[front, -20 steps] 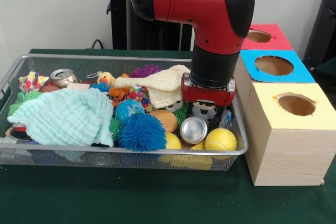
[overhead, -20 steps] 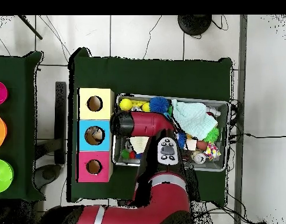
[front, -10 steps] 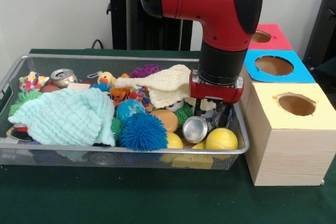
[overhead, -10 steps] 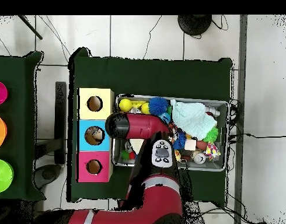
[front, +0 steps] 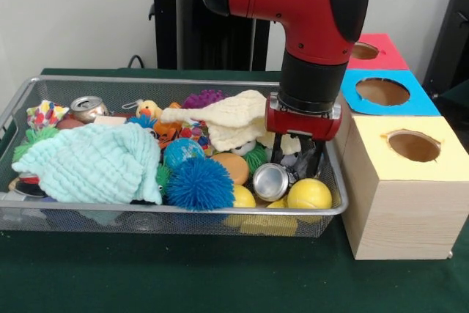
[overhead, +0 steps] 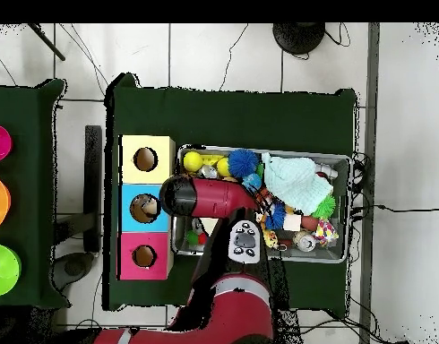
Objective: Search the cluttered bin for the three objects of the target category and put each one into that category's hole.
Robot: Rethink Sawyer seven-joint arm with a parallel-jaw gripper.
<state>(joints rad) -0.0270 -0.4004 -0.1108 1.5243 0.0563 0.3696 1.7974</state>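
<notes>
My gripper [front: 297, 160] hangs in the bin's [front: 88, 79] corner nearest the blue hole [front: 382, 91]; I cannot tell whether it grips anything.

Beside my fingers [front: 281, 153]: shiny metal can [front: 270, 181], touching or nearly.
Below them: round yellow ball [front: 308, 194].
On their other side: silver wire-mesh bin [front: 333, 174] wall, then wooden box with blue-surround hole [front: 382, 91].
Above box tops: open air.

You've got the wire-mesh bin [front: 44, 214] packed with clutter, sitting right against the boxes. The blue-surround hole [front: 382, 91] is the middle one beside it, round, facing up. Can't make out the three see-through items.
</notes>
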